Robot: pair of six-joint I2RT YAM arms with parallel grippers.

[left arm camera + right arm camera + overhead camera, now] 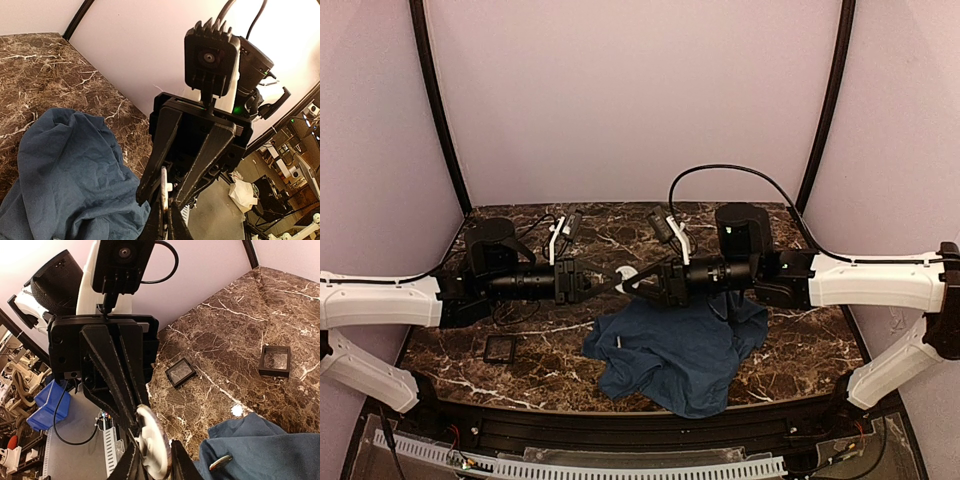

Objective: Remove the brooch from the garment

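The brooch (628, 278), a small white round disc, hangs in the air above the marble table between my two grippers, which meet tip to tip. My left gripper (167, 220) is shut on the brooch (163, 187), seen edge-on with a small peg on one face. My right gripper (155, 462) faces it, and its two fingers stand on either side of the brooch (152, 447) with narrow gaps showing. The garment (680, 355), a crumpled dark blue cloth, lies on the table below the right arm, apart from the brooch. A small silvery oval piece (220, 462) rests on the cloth.
A black square tray (500, 347) lies on the table at the front left. The right wrist view shows two such trays (180, 372) (274, 360) on the marble beyond the cloth. Cables and both arms' black bodies cross the middle of the table.
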